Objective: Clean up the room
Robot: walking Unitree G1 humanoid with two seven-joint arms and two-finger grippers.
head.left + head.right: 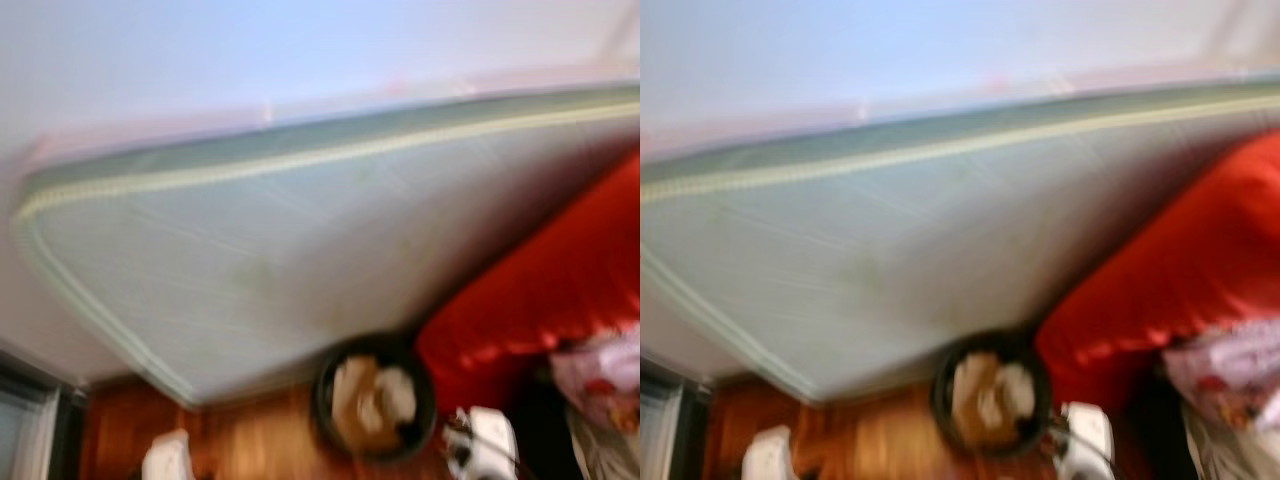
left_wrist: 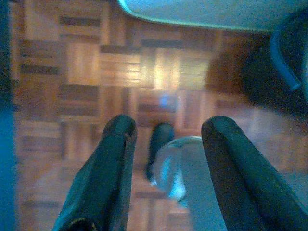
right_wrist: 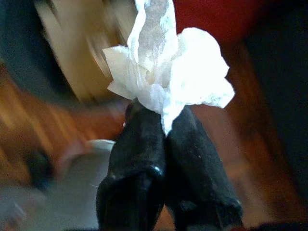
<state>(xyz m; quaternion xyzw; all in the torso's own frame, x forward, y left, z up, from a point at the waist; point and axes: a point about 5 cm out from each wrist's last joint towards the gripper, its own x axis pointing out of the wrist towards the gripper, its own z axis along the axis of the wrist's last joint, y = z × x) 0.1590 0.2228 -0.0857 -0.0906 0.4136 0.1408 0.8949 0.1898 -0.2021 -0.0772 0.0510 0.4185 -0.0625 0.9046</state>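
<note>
In the left eye view, which is blurred, a large pale grey-green mattress (image 1: 300, 250) with a light piped edge is seen tilted across most of the frame, with a white wall above it. A red cloth (image 1: 560, 290) is draped at the right, just beside the mattress's lower edge. Below the mattress, a round black bin (image 1: 375, 400) is set on the wooden parquet floor (image 1: 250, 440); crumpled brown and white paper is seen inside it. To the right of the bin, a pale patterned bag (image 1: 600, 380) is partly seen at the frame's edge. The white tops of the two arms are seen at the bottom.

In the right eye view the same scene is given, the bin (image 1: 990, 395) lying between the mattress (image 1: 900, 240) and the red cloth (image 1: 1180, 270).

In the left wrist view, the left gripper (image 2: 166, 144) is held with its fingers wide apart over the parquet, nothing being gripped. A corner of the mattress (image 2: 202, 12) is seen beyond it, and a dark, blurred shape lies to one side.

In the right wrist view, the right gripper (image 3: 163, 120) is closed tight on a crumpled white tissue (image 3: 173, 72), which is bunched out beyond the fingertips. Behind it, the bin's dark rim (image 3: 29, 57) and its brown contents are seen blurred, with the red cloth and the floor close by.
</note>
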